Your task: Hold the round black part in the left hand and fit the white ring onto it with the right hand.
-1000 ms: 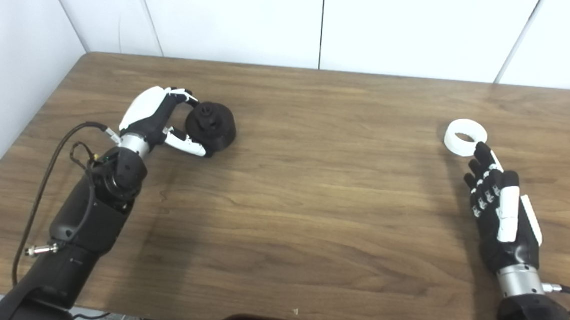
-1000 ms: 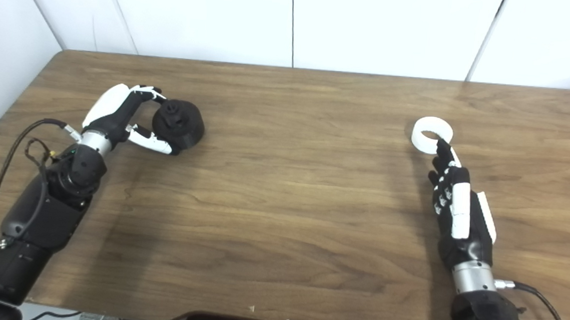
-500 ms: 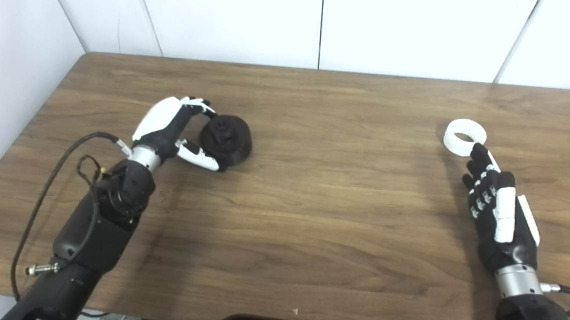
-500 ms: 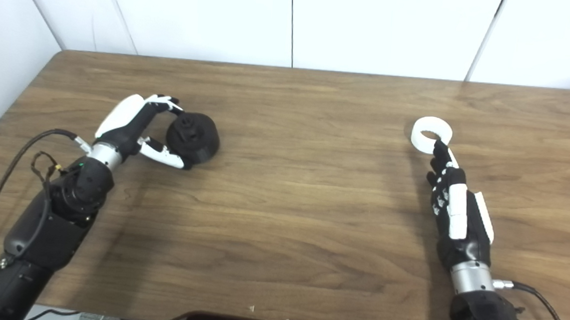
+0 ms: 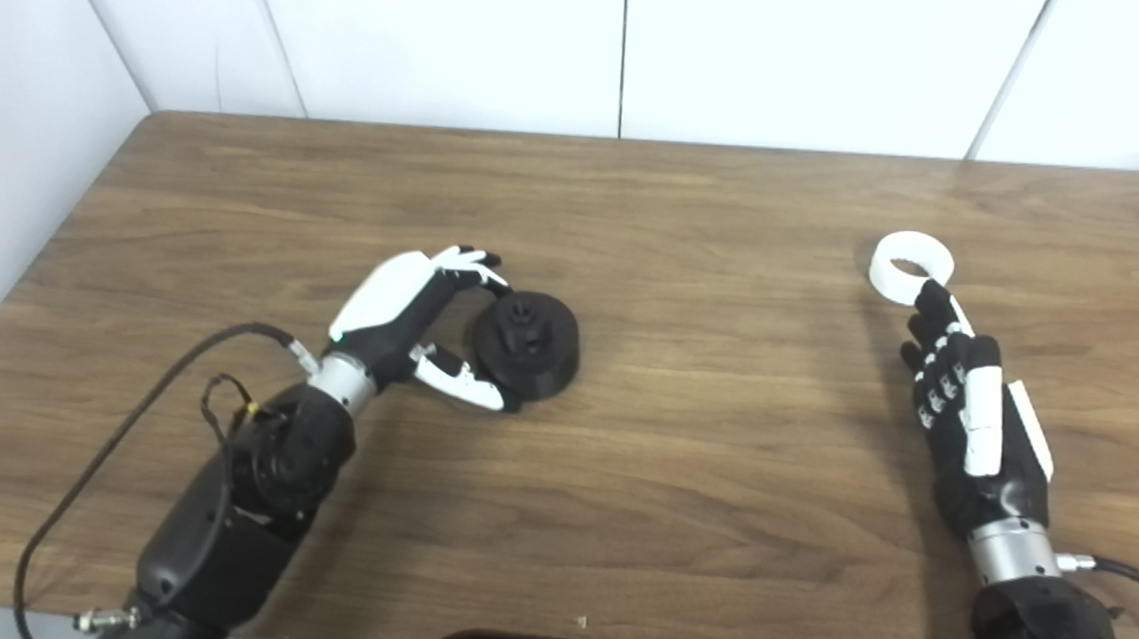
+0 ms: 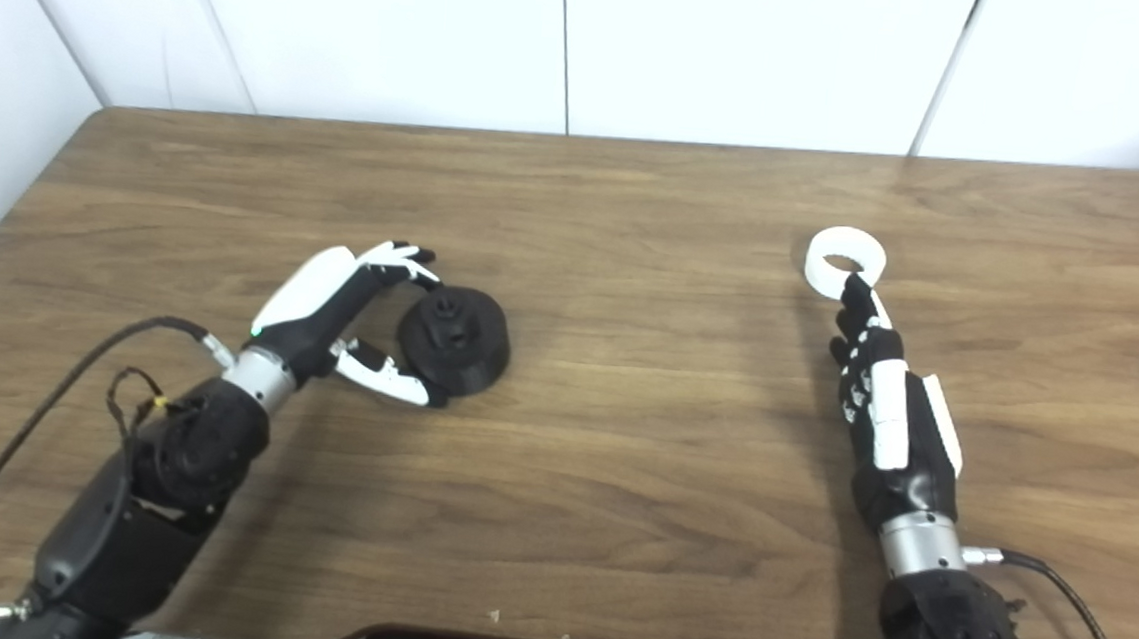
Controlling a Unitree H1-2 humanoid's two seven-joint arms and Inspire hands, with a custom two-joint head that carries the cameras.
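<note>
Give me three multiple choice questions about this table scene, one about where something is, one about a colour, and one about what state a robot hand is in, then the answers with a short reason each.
1. Where does the white ring lie?
A. on the table's right side, beyond the right robot hand's fingertips
B. on the black part
C. at the near table edge

2. What colour is the round part at the left robot hand?
A. white
B. black
C. red

3. What is the right robot hand doing?
A. lifting the ring
B. lying open and holding nothing
C. clenched on the black part

Answers:
1 A, the ring sits on the wood just past the fingertips.
2 B, it is dark all over.
3 B, its fingers are stretched out with nothing between them.
</note>
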